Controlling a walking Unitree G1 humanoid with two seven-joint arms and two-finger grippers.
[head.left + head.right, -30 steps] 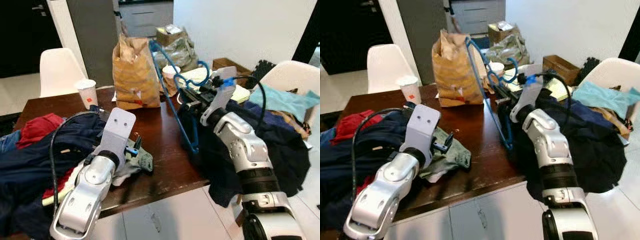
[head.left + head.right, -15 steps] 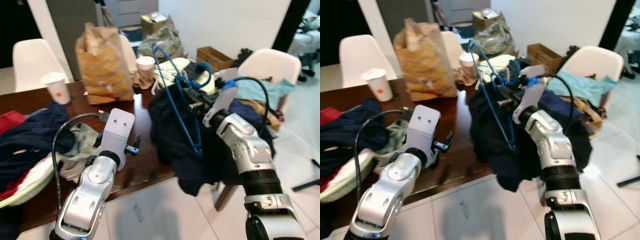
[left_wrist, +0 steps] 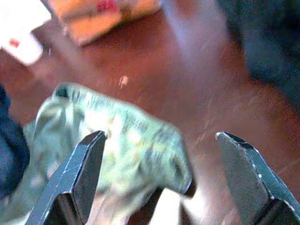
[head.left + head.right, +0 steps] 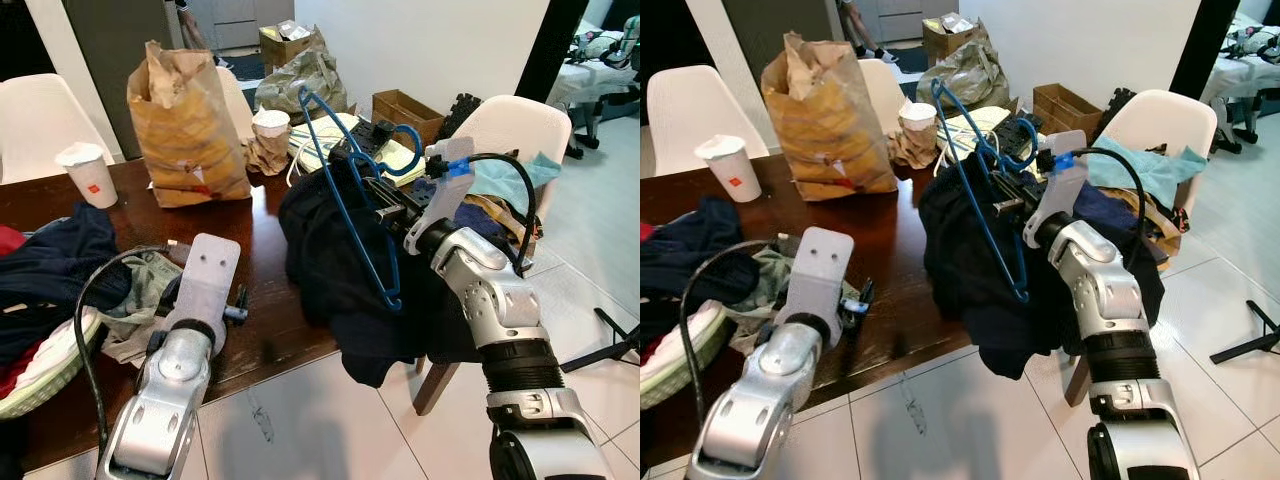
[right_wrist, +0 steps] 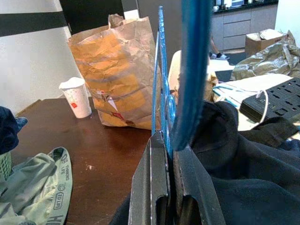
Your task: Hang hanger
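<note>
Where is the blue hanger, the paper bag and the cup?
blue hanger (image 4: 352, 205), left eye view, its long side bar
paper bag (image 4: 188, 120), left eye view, its crumpled front
cup (image 4: 86, 176), left eye view, its side

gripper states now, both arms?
Left gripper: open, empty, over the green cloth.
Right gripper: shut on the blue hanger.

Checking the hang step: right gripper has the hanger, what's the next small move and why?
Probably keep the right gripper shut on the blue hanger and lift it further off the table. The dark garment on it drapes over the table edge, and no rail is in sight. The left gripper is open over a green cloth.
</note>
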